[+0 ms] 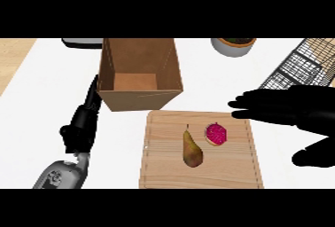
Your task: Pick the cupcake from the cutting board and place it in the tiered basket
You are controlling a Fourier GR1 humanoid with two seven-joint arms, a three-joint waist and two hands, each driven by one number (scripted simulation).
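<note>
A cupcake (216,134) with pink frosting sits on the wooden cutting board (163,173), right of centre near its far edge. My right hand (297,111) hovers at the board's right side, fingers straight and pointing left, thumb (313,156) spread apart below; it is open and holds nothing, its fingertips just right of and above the cupcake. My left hand (79,131) shows at the left of the counter, seen edge-on, fingers pointing away, holding nothing. The wire tiered basket (297,66) stands at the far right, partly behind my right hand.
A pear (191,150) lies on the board left of the cupcake. An open brown box (138,73) stands behind the board. A white pot (234,45) sits at the back, and a dark object (82,42) at the far left edge.
</note>
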